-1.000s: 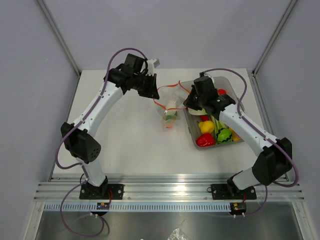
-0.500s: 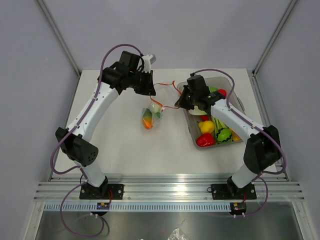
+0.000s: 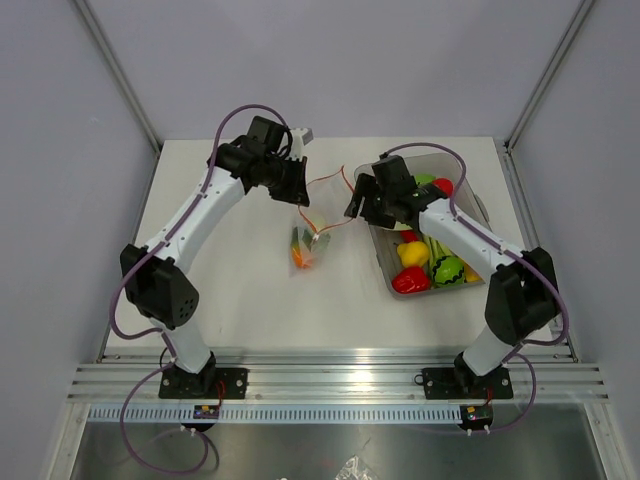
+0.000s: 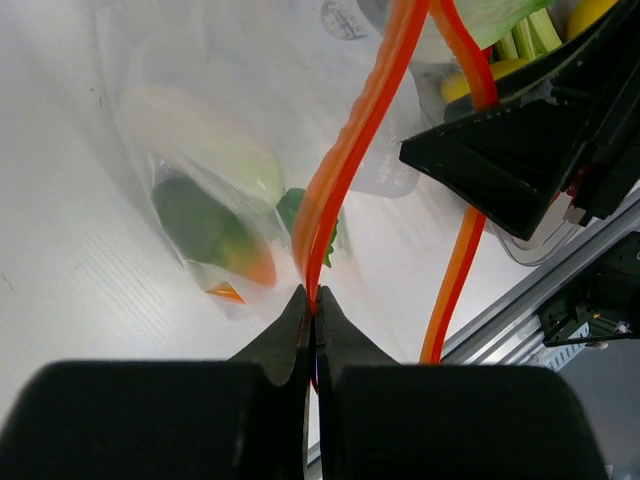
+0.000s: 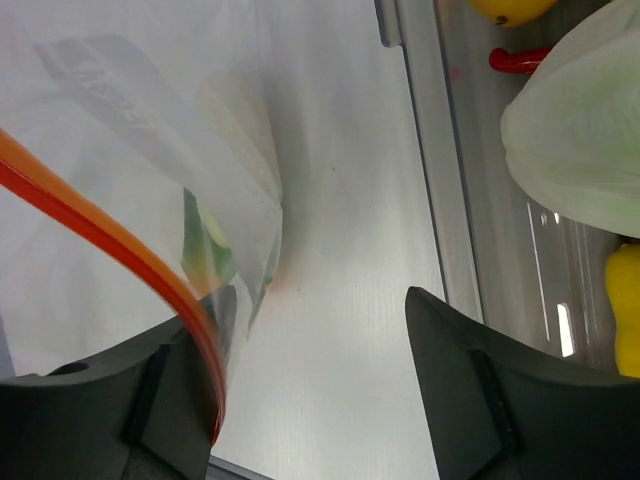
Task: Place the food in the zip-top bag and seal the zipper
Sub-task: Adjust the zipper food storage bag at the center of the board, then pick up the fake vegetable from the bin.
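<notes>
Orange-red zipper (image 4: 345, 150) pinched tight in the left gripper (image 4: 314, 325). The clear zip-top bag (image 3: 305, 245) trails from it mid-table, food (image 4: 205, 225) inside. Right gripper (image 5: 315, 300), at the bag's two o'clock, has jaws spread, the strip against one finger. Grey tub (image 3: 383, 262) at three o'clock.

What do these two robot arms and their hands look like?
The left arm and right arm are slim white tubes linked by chunky black joints, with a purple cable looping along each. The left hand and right hand are black, each with two blunt wedge-shaped fingers.
</notes>
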Motion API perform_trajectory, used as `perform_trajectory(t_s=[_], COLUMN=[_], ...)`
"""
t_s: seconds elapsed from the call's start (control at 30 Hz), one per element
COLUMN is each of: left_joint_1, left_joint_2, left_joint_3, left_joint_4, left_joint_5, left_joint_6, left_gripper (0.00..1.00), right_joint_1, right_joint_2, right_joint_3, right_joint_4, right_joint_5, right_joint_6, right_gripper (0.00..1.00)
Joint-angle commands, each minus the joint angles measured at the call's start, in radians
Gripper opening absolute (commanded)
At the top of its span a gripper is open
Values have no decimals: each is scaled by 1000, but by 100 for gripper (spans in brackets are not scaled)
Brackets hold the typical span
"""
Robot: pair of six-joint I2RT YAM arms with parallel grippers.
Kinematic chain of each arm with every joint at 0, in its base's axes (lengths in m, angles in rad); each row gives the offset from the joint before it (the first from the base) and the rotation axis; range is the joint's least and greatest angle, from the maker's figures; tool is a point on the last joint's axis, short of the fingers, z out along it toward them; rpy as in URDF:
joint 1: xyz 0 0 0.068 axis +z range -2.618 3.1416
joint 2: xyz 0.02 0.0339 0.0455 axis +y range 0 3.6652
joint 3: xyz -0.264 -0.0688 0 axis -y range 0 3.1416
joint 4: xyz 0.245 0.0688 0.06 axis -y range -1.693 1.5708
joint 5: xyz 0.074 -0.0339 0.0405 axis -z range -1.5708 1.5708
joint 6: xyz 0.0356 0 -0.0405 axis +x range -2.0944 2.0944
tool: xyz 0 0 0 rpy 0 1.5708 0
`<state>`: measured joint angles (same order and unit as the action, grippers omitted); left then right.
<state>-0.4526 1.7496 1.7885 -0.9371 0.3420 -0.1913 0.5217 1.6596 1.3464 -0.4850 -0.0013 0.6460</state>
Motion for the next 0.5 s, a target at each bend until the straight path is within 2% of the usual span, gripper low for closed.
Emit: perform_trajectory(t_s=[0.0, 0.17, 0.3, 0.47], left_joint_1=[-15, -29, -31, -37], left_joint_2=[5, 13, 27, 36], left_joint_3=[3, -6, 6, 11], left_joint_4=[66, 93, 104, 110], left_joint_5=[46, 64, 83, 91], left_joint_6=[-5, -17, -23, -28], left_gripper=[0, 0, 0, 0], right_joint_1=[4, 3, -25, -155], right_joint_2=[-110, -233, -381, -452], right_joint_3=[3, -22, -123, -314], right_joint_4=[3, -26, -30, 57], right_joint_5=[38, 72, 182, 219], right_joint_6=[-20, -3, 41, 248], right_gripper=[78, 86, 91, 99])
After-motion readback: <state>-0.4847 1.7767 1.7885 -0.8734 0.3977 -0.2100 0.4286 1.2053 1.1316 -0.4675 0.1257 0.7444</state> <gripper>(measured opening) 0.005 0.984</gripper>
